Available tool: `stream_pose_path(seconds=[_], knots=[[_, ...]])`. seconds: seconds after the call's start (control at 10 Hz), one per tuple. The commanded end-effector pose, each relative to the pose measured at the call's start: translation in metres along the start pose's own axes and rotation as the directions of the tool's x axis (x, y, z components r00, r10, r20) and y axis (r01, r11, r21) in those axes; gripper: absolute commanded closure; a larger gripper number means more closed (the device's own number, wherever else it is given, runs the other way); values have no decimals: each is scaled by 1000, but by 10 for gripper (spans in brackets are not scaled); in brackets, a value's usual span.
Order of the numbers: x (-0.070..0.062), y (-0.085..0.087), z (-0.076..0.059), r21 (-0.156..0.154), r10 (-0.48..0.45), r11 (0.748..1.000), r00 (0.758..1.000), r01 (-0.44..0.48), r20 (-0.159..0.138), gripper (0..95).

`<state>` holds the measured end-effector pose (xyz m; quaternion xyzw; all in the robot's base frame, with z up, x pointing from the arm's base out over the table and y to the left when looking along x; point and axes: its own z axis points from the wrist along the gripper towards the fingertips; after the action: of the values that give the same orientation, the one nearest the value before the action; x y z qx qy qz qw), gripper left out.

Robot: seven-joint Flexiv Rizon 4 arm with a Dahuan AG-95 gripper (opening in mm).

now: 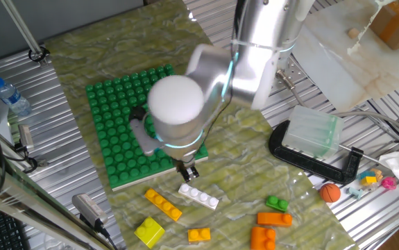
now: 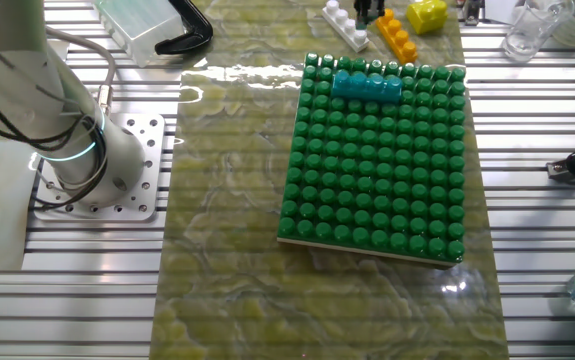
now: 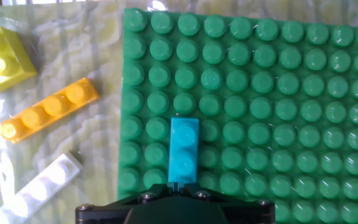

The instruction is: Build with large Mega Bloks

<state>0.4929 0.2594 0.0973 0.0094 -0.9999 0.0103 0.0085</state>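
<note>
One fixed view
- My arm: my silver arm with the white round joint cap (image 1: 176,101) hangs over the 5 o'clock corner of the big green studded plastic baseplate (image 1: 119,111) and hides part of it.
- My gripper (image 1: 189,171): only its dark tip shows under the joint, at the plate's near edge; I cannot tell from here how my jaws stand.
- Loose bricks: on the green marbled mat on the worktop (image 1: 255,156) lie a long white four-stud brick (image 1: 198,196) just at 6 o'clock of my gripper, a long orange-yellow four-stud brick (image 1: 163,205) at its 8 o'clock, a chunky yellow brick (image 1: 149,231), a short orange brick (image 1: 199,235), and, further to 3 o'clock, a small green brick (image 1: 277,204) above two more orange bricks (image 1: 268,229).
- Other things: a small orange ball (image 1: 330,192), a black clamp (image 1: 317,161) and a plastic water bottle (image 1: 10,95).

The other fixed view
- Teal brick: a long translucent teal brick (image 2: 367,86) sits on the baseplate's far rows, near 12 o'clock, lying along that edge.
- Beyond the plate: the white, orange-yellow and yellow bricks lie past the far edge.

Hand view
- Teal brick: it stands on the studs near the plate's edge, running straight out from my black gripper body.
- Jaws: my fingertips are hidden below the frame, so I cannot tell whether they are wide, narrow or holding the brick.
- At 9 o'clock: the three loose bricks lie on the mat, apart from the plate.
</note>
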Motion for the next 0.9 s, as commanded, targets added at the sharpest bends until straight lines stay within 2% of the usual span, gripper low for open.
stream_pose_path(seconds=[0.1, 0.3, 0.7, 0.9], knots=[[2, 7, 2, 8, 8, 1000, 1000, -8, -7, 950], [2, 9, 10, 3, 31, 1000, 999, -31, -6, 950], [3, 12, 11, 1, 57, 998, 998, -57, 1, 950], [3, 12, 11, 46, 33, 998, 999, -33, -14, 950]])
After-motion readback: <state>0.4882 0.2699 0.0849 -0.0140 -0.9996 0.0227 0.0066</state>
